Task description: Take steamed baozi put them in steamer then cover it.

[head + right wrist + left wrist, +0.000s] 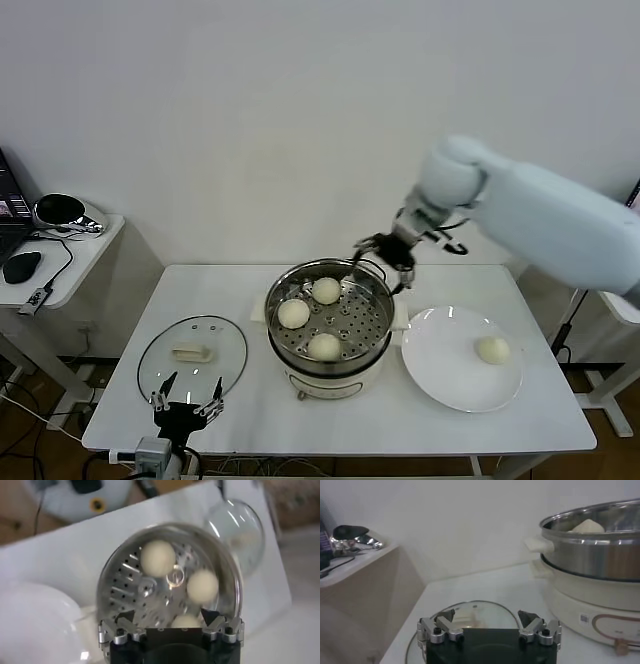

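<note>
The steamer (372, 348) stands mid-table with three baozi on its perforated tray (326, 290) (293, 313) (323, 346). A fourth baozi (492, 349) lies on the white plate (450, 375) to its right. My right gripper (382, 262) is open and empty, hovering above the steamer's back right rim; its wrist view (169, 617) looks down on the three baozi (158, 557). The glass cover (192, 352) lies flat on the table left of the steamer. My left gripper (186, 402) is open and empty, low at the table's front edge, just in front of the cover (470, 614).
A side table (70, 265) with a mouse (21, 266) and a dark round object (60, 211) stands at the far left. The wall is close behind the white table (530, 420). The steamer's handle (538, 544) and side show in the left wrist view.
</note>
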Controlling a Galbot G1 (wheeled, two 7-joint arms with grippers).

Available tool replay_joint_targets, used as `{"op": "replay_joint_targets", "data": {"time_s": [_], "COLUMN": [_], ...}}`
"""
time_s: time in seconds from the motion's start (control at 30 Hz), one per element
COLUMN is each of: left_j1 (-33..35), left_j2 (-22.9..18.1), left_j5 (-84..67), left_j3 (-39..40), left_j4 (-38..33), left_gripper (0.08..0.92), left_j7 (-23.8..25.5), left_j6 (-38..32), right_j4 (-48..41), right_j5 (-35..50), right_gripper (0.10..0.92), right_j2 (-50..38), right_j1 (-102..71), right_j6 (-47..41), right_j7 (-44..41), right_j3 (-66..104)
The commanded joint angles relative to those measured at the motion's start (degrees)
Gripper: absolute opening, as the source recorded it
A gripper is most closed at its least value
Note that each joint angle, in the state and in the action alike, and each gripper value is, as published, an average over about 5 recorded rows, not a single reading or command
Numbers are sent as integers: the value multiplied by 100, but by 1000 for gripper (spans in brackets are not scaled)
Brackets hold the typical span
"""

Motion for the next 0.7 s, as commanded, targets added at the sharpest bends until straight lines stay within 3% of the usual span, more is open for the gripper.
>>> {"op": "replay_joint_targets", "data": {"time_s": [0.03, 0.37, 0.7], "left_j1": [-88, -102, -42], "left_j2": [57, 34, 23], "left_j5": [-25, 5, 14], "left_j3": [30, 79, -32], "left_j4": [-4, 153, 167], "left_gripper": [823, 823, 823], "left_j7": [22, 59, 62], "left_j6": [35, 53, 69], "right_j4": [-169, -868, -1763], "right_j5": [39, -1134, -2062], "right_gripper": [823, 823, 823], "right_j2": [-1556, -1247, -551], "right_j1": [-685, -2824, -3140], "right_j6": [-2105, -2018, -1295], "right_j7": [370, 634, 492], "right_j3": [337, 1841, 2045]}}
